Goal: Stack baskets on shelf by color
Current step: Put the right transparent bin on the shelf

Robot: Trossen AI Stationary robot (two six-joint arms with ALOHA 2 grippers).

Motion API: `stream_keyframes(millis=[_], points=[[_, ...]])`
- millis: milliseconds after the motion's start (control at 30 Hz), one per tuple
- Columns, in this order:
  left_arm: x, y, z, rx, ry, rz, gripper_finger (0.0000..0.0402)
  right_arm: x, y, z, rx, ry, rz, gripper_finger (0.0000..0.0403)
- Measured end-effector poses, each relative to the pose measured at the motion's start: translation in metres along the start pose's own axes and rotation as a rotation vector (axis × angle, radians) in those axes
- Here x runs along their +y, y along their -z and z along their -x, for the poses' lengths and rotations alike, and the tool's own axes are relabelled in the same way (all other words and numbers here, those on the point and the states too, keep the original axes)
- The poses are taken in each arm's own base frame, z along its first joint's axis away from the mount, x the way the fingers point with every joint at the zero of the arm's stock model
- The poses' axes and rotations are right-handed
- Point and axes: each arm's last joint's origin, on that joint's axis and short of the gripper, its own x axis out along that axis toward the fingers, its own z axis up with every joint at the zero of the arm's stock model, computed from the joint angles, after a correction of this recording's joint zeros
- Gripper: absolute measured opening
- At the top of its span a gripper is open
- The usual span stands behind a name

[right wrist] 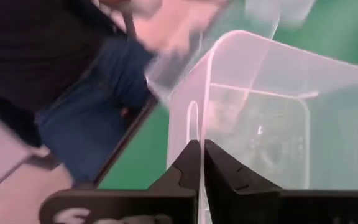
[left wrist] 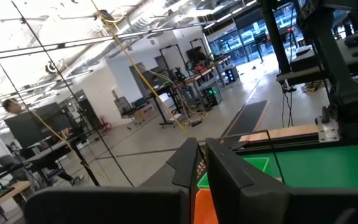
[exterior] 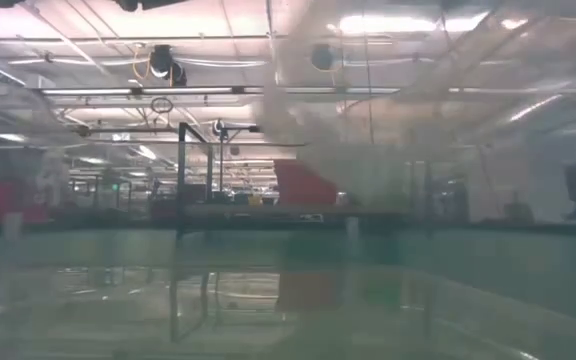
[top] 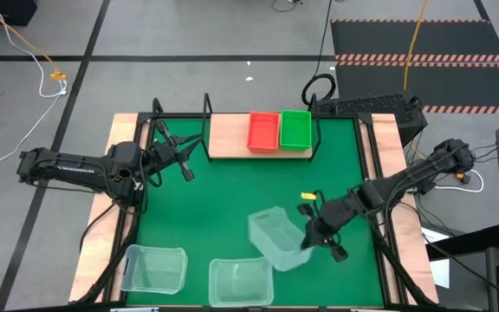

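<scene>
right claw [top: 313, 242] is pinched shut on the rim of a clear basket [top: 275, 238], carrying it tilted over the green mat [top: 232, 186], right of the middle of the table [top: 121, 130]. Right wrist view: the two fingers [right wrist: 188, 163] sit almost together with the thin clear wall between them, basket [right wrist: 272, 112] hanging in front, mat beyond it

left claw [top: 183, 154] sits off the shelf's left end, just by the black frame post [top: 157, 113]. Fingers are close together with only a narrow gap, nothing held (left wrist view [left wrist: 202, 163])

shelf [top: 228, 134] is along the far edge of the mat. Red basket [top: 263, 132] and green basket [top: 294, 128] stand on its right half, side by side and touching, red to the left. Left half of the board is bare wood

two more clear baskets on the mat at the near edge: one at the near left corner [top: 154, 267], one near the middle [top: 241, 282], apart from each other. The carried basket is just above and right of the middle one

low view is mostly looking through clear plastic, can only make out a red shape [exterior: 303, 185] at the shelf
</scene>
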Motion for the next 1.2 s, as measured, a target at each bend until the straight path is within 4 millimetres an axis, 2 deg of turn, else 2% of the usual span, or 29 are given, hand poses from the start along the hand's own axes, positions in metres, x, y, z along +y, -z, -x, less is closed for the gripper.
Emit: stream_keyframes(millis=[67, 167, 333, 533, 633, 733, 833, 1067, 1200], points=[[-0.001, -0.001, 0.001, -0.001, 0.002, 0.002, 0.0037, -0.006, -0.017, 0.010, -0.063, 0.031, 0.086, 0.0001], [-0.001, -0.003, 0.004, -0.001, -0.002, 0.006, 0.0037, -0.022, -0.031, 0.021, -0.111, 0.110, 0.189, 0.0001], [0.002, -0.004, 0.012, 0.045, -0.064, -0.016, 0.0037, -0.062, -0.052, 0.032, -0.118, 0.284, 0.310, 0.0001], [0.008, -0.010, 0.024, 0.047, -0.110, 0.009, 0.0037, -0.140, -0.087, 0.018, -0.070, 0.599, 0.333, 0.0001], [0.010, -0.010, 0.028, 0.047, -0.107, 0.015, 0.0037, -0.177, -0.097, 0.009, -0.044, 0.709, 0.306, 0.0000], [0.010, -0.009, 0.030, 0.073, -0.113, 0.003, 0.0037, -0.207, -0.098, 0.003, -0.024, 0.799, 0.276, 0.0000], [0.010, -0.006, 0.031, 0.113, -0.134, -0.016, 0.0037, -0.227, -0.094, 0.000, 0.007, 0.896, 0.225, 0.0000], [0.010, -0.004, 0.032, 0.155, -0.170, -0.056, 0.0037, -0.248, -0.085, 0.006, 0.044, 0.948, 0.202, 0.0000], [0.012, -0.006, 0.032, 0.141, -0.178, -0.043, 0.0037, -0.259, -0.079, 0.007, 0.029, 0.916, 0.157, 0.0000]])
